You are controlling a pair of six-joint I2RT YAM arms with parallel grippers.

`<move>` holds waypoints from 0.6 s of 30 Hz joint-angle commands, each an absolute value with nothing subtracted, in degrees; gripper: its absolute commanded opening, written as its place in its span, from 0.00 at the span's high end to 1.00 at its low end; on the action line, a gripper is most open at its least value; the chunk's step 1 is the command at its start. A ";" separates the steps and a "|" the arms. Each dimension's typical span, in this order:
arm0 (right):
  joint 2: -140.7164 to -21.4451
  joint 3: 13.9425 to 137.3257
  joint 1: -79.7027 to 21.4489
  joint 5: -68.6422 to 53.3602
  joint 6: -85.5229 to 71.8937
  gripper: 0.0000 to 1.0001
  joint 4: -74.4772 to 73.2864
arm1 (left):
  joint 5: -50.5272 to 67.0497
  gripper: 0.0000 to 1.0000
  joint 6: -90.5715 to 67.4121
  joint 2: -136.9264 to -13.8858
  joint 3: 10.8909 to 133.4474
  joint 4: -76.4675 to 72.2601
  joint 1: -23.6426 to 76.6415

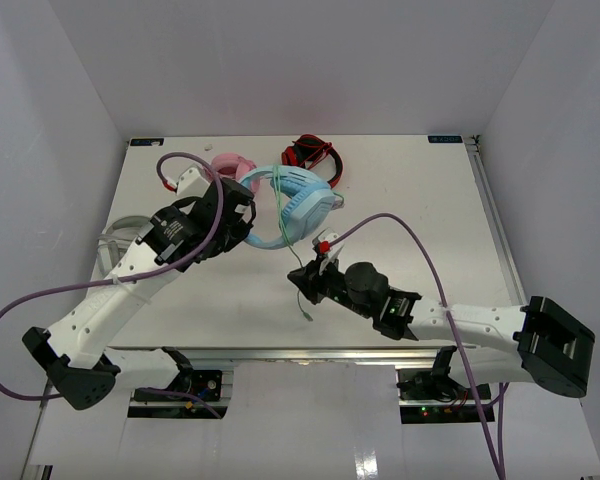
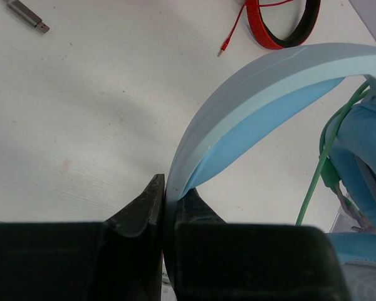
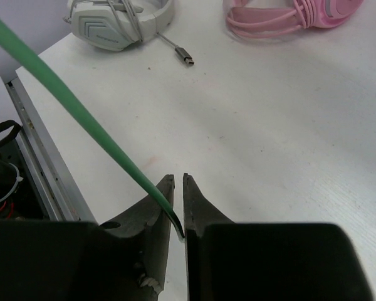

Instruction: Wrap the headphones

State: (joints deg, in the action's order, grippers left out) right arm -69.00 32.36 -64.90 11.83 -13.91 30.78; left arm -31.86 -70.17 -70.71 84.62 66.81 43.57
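Note:
The light blue headphones (image 1: 298, 207) are held up over the middle back of the table. My left gripper (image 1: 242, 222) is shut on their wide headband (image 2: 250, 81); an ear cup (image 2: 363, 157) shows at the right of the left wrist view. The thin green cable (image 1: 280, 205) loops over the headband and runs down to my right gripper (image 1: 302, 282), which is shut on it near its end. In the right wrist view the cable (image 3: 62, 94) passes between the fingers (image 3: 200, 207). A short tail (image 1: 306, 310) hangs below the right gripper.
A pink headset (image 1: 230, 165) lies behind the left gripper, also in the right wrist view (image 3: 288, 15). A red and black headset (image 1: 313, 153) lies at the back. A grey-white headset (image 1: 120, 240) sits at the left edge, with its plug (image 3: 185, 58) on the table.

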 commanded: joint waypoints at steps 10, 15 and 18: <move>-74.65 27.27 -65.20 9.69 -12.97 0.80 49.99 | -28.74 1.00 -74.67 -65.76 85.04 61.93 43.33; -77.96 26.14 -65.21 8.47 -13.69 0.80 54.10 | -27.54 1.00 -75.58 -65.39 85.07 61.70 43.34; -79.45 25.05 -65.13 8.03 -14.06 0.80 56.42 | -27.31 1.00 -76.00 -65.22 85.17 61.73 43.33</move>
State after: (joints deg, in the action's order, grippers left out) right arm -77.85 26.39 -64.95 8.53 -13.48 47.80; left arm -28.60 -72.95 -68.17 84.03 66.76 43.57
